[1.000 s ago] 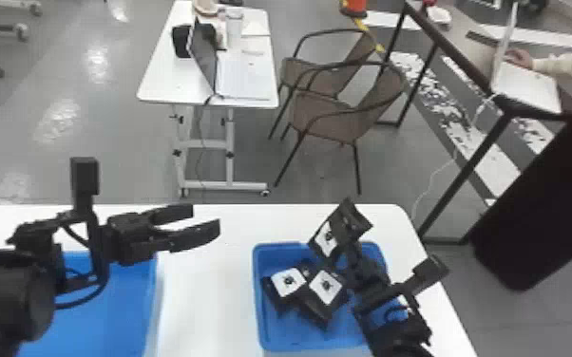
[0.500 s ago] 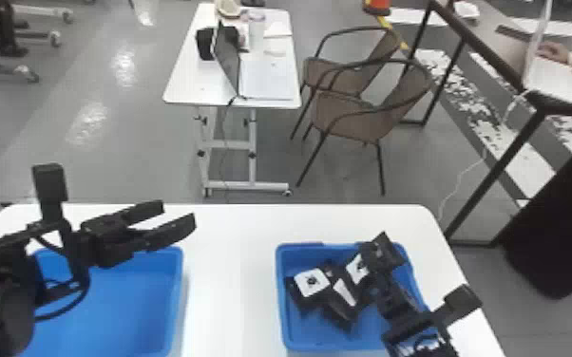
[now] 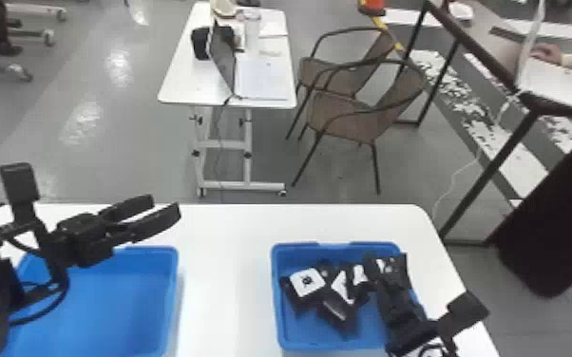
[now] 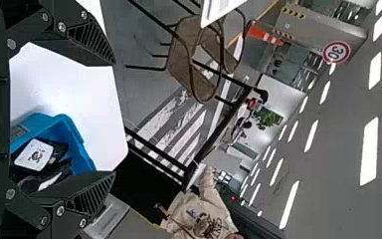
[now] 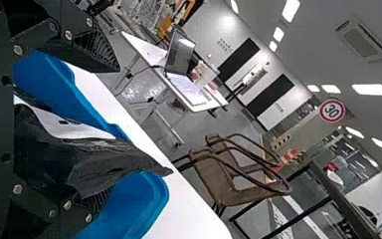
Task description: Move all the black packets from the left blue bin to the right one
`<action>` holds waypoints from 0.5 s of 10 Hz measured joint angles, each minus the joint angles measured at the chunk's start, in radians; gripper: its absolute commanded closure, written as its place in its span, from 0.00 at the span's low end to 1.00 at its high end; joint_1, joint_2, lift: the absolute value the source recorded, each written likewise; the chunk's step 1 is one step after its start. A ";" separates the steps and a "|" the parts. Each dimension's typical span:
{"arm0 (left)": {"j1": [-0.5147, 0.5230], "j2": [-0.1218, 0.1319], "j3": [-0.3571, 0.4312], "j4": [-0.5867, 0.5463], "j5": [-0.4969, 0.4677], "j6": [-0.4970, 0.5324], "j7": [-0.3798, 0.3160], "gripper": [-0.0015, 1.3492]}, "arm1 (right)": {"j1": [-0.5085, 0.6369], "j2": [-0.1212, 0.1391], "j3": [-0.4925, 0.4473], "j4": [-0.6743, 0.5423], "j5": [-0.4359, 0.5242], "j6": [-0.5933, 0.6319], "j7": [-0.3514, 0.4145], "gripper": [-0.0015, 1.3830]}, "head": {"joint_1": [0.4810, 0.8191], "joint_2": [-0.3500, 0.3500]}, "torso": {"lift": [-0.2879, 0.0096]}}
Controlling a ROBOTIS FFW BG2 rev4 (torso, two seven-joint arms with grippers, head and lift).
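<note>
The right gripper (image 3: 386, 271) is above the right blue bin (image 3: 294, 344), at its right side. In the right wrist view, the right gripper (image 5: 114, 130) stands open around a crumpled black packet (image 5: 104, 167) that covers part of one finger. Several black packets with white labels, one of them a packet (image 3: 306, 282), lie heaped below it. Above the far edge of the left blue bin (image 3: 176, 285), the left gripper (image 3: 165, 205) has nothing between its spread fingers; the left wrist view shows the left gripper (image 4: 114, 118) open too. The left arm hides part of that bin.
Both bins stand on a white table (image 3: 225, 266), with a strip of tabletop between them. Beyond it are a small desk (image 3: 180, 85) with a laptop, brown chairs (image 3: 347, 114) and a dark desk (image 3: 484, 42) at the right.
The right gripper has come down over the right bin, and the packet it held up at first is lower. The left gripper has shifted left over its bin. The head view has turned.
</note>
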 measured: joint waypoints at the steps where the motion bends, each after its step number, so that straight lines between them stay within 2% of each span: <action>1: 0.000 0.000 0.003 -0.002 0.005 0.002 0.000 0.21 | 0.003 0.000 0.000 -0.027 0.062 0.016 -0.016 0.24 | 0.63 0.31 | 0.97; 2: -0.002 0.000 0.000 -0.003 0.007 0.003 0.000 0.21 | 0.004 0.000 -0.010 -0.065 0.146 0.059 -0.029 0.24 | 0.63 0.31 | 0.97; 3: -0.004 0.000 -0.003 -0.003 0.008 0.003 0.000 0.21 | 0.003 0.000 -0.032 -0.145 0.312 0.176 -0.030 0.24 | 0.63 0.32 | 0.97; 4: -0.004 0.000 -0.004 -0.003 0.009 0.003 0.001 0.21 | 0.001 -0.004 -0.040 -0.254 0.520 0.326 -0.029 0.24 | 0.63 0.33 | 0.97; 5: -0.004 0.000 -0.003 -0.002 0.009 0.004 0.001 0.20 | -0.001 -0.003 -0.039 -0.337 0.679 0.420 -0.042 0.24 | 0.63 0.32 | 0.97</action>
